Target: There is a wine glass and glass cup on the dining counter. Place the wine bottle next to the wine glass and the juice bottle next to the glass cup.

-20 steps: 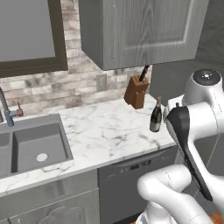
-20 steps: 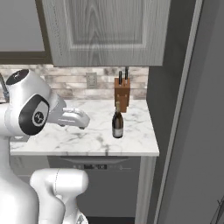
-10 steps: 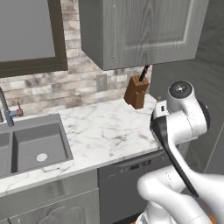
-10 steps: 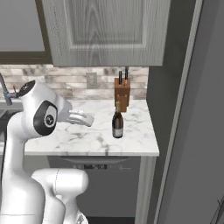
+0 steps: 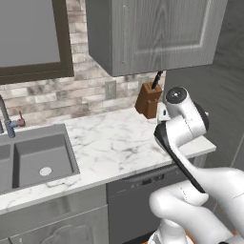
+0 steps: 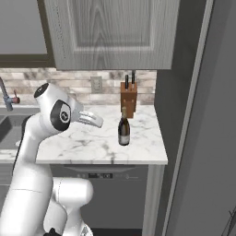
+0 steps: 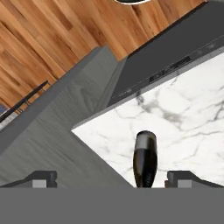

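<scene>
Counter (image 6: 138, 152): wine bottle (image 6: 123, 129), base in full view.

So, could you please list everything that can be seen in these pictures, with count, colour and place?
wine bottle: one, dark with a pale label, upright on the counter near its right end, in front of the knife block; in the hand view its neck stands beyond the finger tips.
knife block: one, brown wood with dark handles, against the wall behind the bottle.
counter: one, white marble with grey veins.
sink: one, grey, set in the counter at the left.
tap: one, grey metal, behind the sink.
wall cabinet: one, grey panelled, above the counter.
dishwasher: one, dark grey, below the counter.
floor: brown wood.
gripper: one, dark finger tips, open, still short of the bottle.
</scene>
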